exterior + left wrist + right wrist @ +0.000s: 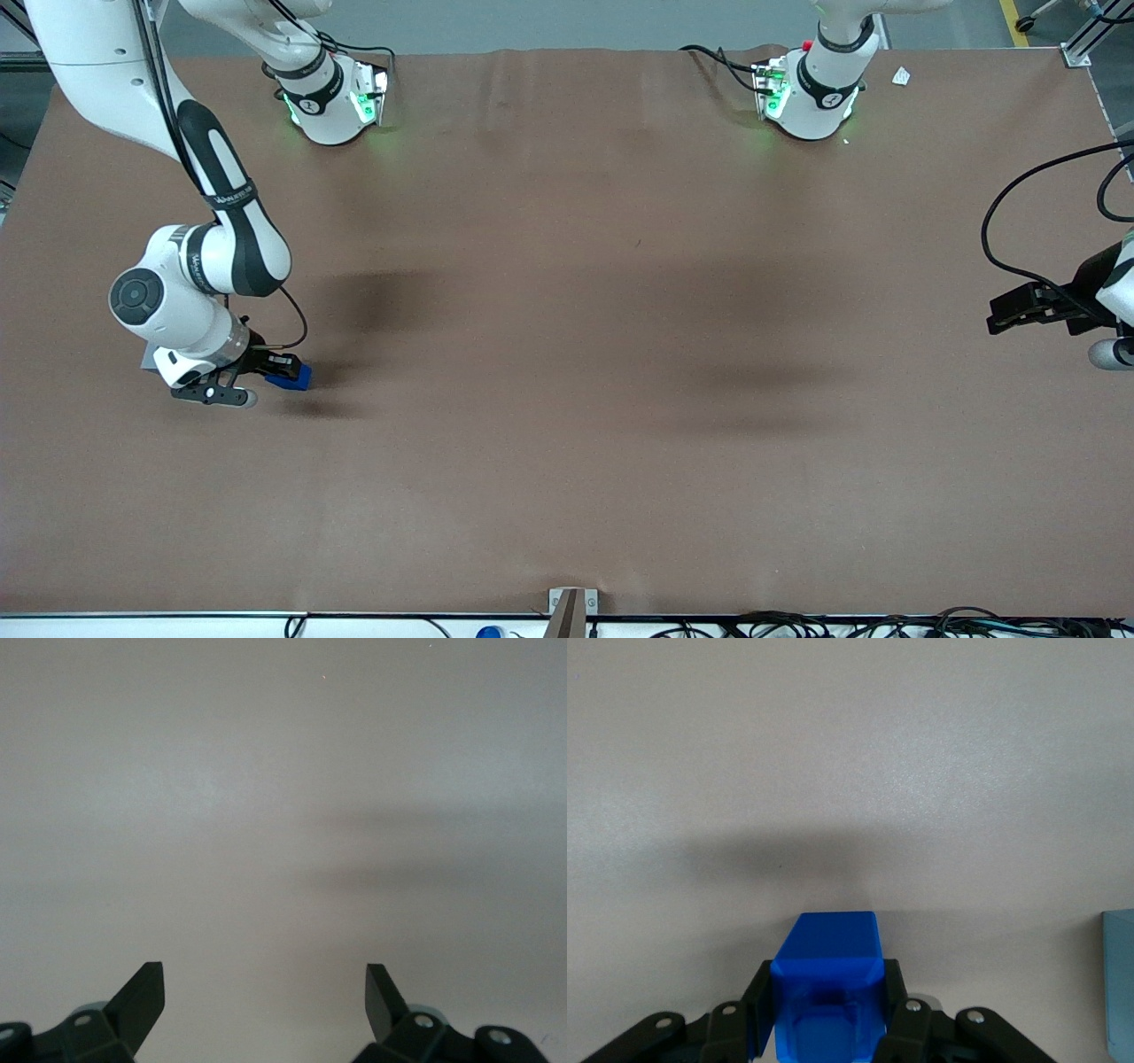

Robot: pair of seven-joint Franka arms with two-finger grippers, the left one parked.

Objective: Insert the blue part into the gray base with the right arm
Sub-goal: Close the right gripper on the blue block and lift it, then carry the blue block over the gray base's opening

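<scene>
Table (567, 354) bare but for the base and our arm (190, 266), low at its working end with the part in hand.
We see the gripper (824, 1028) clamped on the blue part (826, 988), fingers (897, 1010) on both flanks, likely so it travels square; the base (1121, 979) shows just beside, its recess hidden, so insertion is not yet done.

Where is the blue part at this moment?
The blue part sits between the jaws of the gripper, toward the working arm's end of the table. The gray base stands close beside it.
</scene>
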